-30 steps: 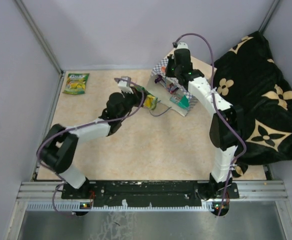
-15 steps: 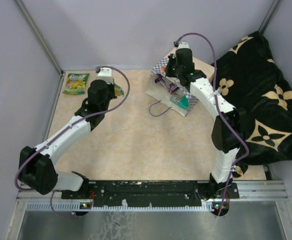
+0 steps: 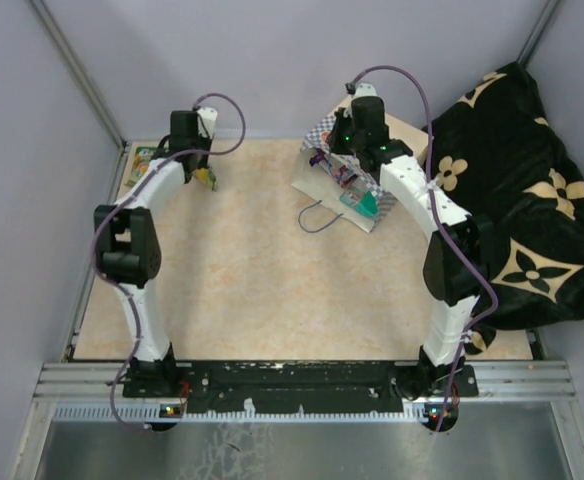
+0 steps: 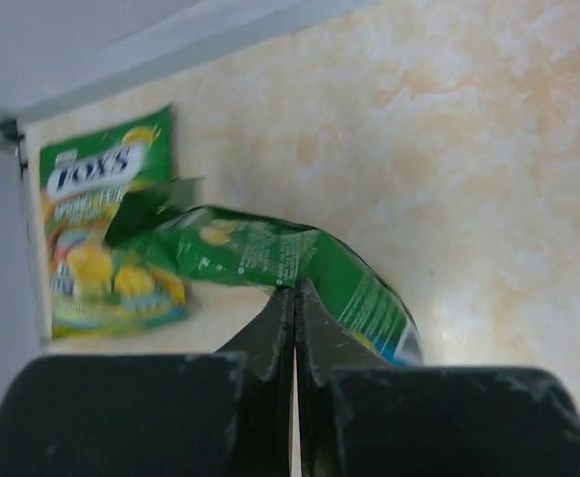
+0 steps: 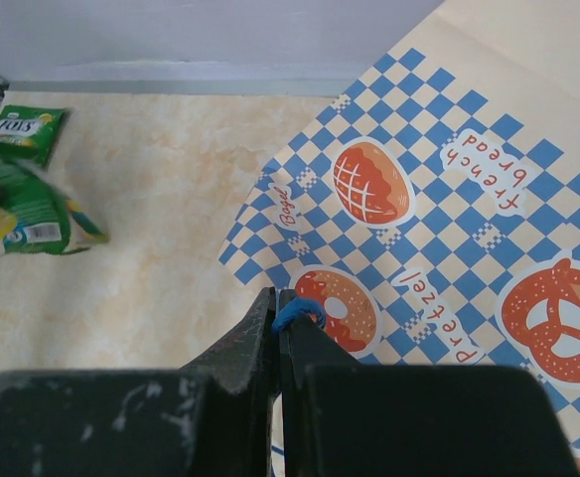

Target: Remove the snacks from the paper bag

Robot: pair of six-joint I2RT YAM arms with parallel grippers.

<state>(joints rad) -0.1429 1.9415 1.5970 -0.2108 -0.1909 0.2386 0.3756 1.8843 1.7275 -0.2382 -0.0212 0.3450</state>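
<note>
We see the table [image 3: 272,290] with a mottled tan top, grey walls on three sides. Black cloth [image 3: 532,200] with tan flowers is heaped along the table's 3 o'clock side.

The left arm [image 3: 137,260] reaches to the 10–11 o'clock corner. The right arm [image 3: 442,250] reaches up the right side to 12–1 o'clock.

The paper bag [image 3: 314,176] sits at about 1 o'clock on the table, under the right wrist. In the top view its long axis runs 11 to 5 o'clock, with the mouth along the 7–8 o'clock side. The checkered pretzel print faces the right wrist camera. A teal pouch [image 3: 369,204] shows in the mouth; others beside it are too small to sort out. A loose handle loop [image 3: 317,218] lies on the table at the bag's 7 o'clock.

A FOX'S pouch [image 4: 101,229] lies flat in the 10 o'clock corner. In the left wrist view its long axis runs 12 to 6 o'clock, logo end toward the back wall.

A green pouch [image 4: 270,260] hangs above the table just beside it, long axis 10 to 4 o'clock in that view. We can't tell if the two touch.

The left gripper [image 4: 295,298] is closed tight, pinching the green pouch's lower edge.

The right gripper [image 5: 278,298] is closed tight on the blue cord handle [image 5: 298,310].
</note>
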